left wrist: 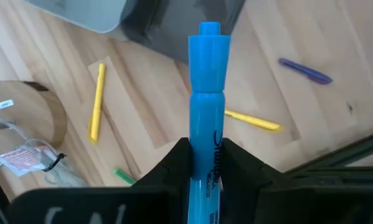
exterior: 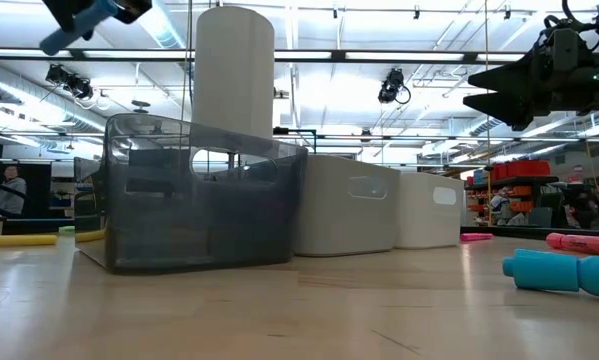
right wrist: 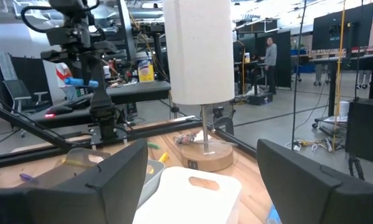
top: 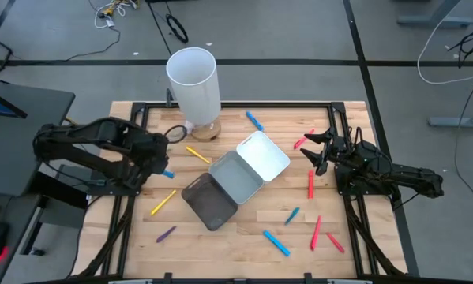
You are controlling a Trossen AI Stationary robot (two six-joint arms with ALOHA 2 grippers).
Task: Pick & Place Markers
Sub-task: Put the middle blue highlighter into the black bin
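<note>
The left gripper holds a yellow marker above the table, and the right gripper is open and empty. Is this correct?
Not quite. The marker in the left gripper is blue, not yellow, as the left wrist view shows. The rest is right: the right gripper is open and empty.

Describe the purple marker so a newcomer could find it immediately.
Start at the dark tray, the nearest of the three bins set corner to corner mid-table. Look toward the table's front left corner: the purple marker lies there alone, beyond the yellow marker. It is the only purple one visible.
</note>
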